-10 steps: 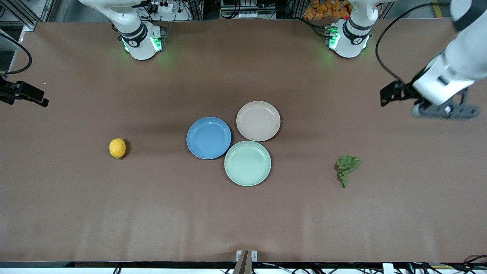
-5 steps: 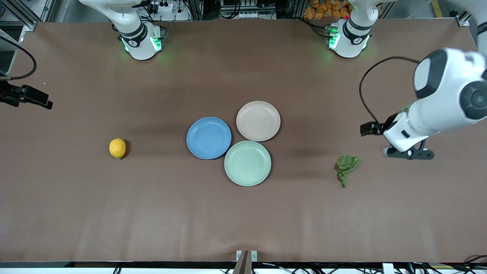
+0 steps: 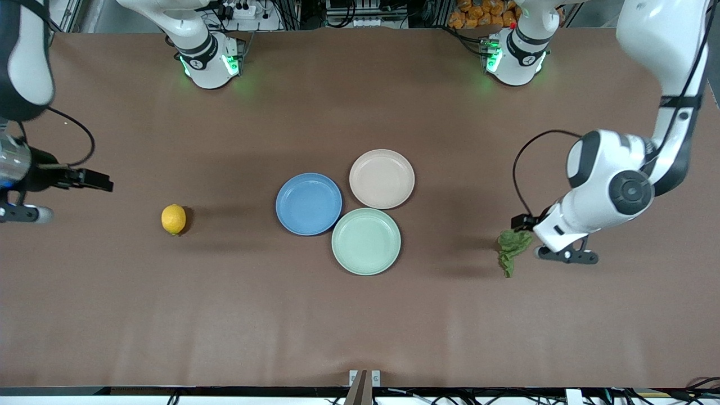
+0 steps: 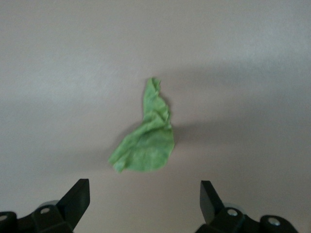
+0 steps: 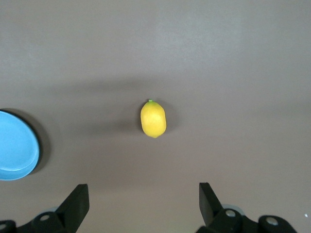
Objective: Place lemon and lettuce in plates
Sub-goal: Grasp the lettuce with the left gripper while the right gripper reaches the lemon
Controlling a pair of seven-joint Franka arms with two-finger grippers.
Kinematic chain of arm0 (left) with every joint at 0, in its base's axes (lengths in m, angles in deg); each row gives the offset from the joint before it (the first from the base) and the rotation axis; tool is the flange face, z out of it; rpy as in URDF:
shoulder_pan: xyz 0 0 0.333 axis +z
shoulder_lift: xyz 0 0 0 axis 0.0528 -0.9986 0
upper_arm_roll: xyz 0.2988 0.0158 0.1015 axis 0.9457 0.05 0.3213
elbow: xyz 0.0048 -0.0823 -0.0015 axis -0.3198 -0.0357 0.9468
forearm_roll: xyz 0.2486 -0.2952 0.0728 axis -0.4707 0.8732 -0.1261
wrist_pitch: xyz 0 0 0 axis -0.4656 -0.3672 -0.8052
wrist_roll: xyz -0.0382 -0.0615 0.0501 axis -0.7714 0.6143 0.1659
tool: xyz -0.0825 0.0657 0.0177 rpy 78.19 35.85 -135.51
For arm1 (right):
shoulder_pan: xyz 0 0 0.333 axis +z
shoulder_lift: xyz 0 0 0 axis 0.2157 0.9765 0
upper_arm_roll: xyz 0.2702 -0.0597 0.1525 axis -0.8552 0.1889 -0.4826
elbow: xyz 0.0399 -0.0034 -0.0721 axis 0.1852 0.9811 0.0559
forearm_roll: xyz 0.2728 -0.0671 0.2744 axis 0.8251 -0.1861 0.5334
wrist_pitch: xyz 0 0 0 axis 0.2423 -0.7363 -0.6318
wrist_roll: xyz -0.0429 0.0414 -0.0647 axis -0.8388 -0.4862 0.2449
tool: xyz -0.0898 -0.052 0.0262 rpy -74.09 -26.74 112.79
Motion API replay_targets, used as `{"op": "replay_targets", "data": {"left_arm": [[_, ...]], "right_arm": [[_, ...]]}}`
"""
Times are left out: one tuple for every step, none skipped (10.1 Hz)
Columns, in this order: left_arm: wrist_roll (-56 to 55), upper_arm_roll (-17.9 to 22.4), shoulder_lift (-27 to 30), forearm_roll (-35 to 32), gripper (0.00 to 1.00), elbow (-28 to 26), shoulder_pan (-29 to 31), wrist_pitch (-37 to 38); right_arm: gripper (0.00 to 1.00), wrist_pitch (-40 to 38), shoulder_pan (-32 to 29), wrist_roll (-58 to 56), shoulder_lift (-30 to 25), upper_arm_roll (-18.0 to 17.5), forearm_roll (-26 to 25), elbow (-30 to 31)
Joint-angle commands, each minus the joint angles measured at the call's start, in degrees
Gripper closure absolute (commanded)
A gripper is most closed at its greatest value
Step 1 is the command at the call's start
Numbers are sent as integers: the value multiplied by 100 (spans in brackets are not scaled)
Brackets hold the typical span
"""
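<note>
The lemon (image 3: pixel 173 219) lies on the table toward the right arm's end; it also shows in the right wrist view (image 5: pixel 153 119). The lettuce (image 3: pixel 512 247) lies toward the left arm's end and shows in the left wrist view (image 4: pixel 146 141). The blue plate (image 3: pixel 309 203) and the beige-pink plate (image 3: pixel 382 179) sit empty mid-table. My left gripper (image 3: pixel 565 256) (image 4: pixel 144 196) is open and empty, over the table just beside the lettuce. My right gripper (image 3: pixel 22 214) (image 5: pixel 144 196) is open and empty, over the table's end, well apart from the lemon.
A mint-green plate (image 3: pixel 366 241) touches the other two plates, nearer the front camera. The blue plate's edge shows in the right wrist view (image 5: pixel 14 145). The brown table (image 3: pixel 360 320) is bare around the lemon and the lettuce.
My left arm has swung down from the table's end to just beside the lettuce. My right arm has moved in from the table's edge toward the lemon.
</note>
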Motion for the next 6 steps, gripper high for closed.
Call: {"op": "replay_targets", "data": {"left_arm": [[110, -11, -356, -430, 0, 111, -32, -392], [119, -11, -497, -544, 0, 111, -50, -506], [119, -19, -681, -832, 0, 111, -76, -681], [119, -20, -874, -1027, 0, 111, -102, -866], [119, -28, -998, -1072, 0, 111, -163, -998], [162, -20, -1008, -1073, 0, 111, -225, -1000]], "right_arm": [[0, 668, -85, -193, -131, -28, 93, 746], [0, 923, -85, -193, -139, -28, 93, 940], [0, 1187, -76, -202, -131, -28, 93, 1151], [0, 1564, -67, -254, -131, -28, 84, 1423], [0, 1941, -76, -350, -131, -28, 84, 1704], [0, 2276, -85, -456, -131, -28, 84, 1985]]}}
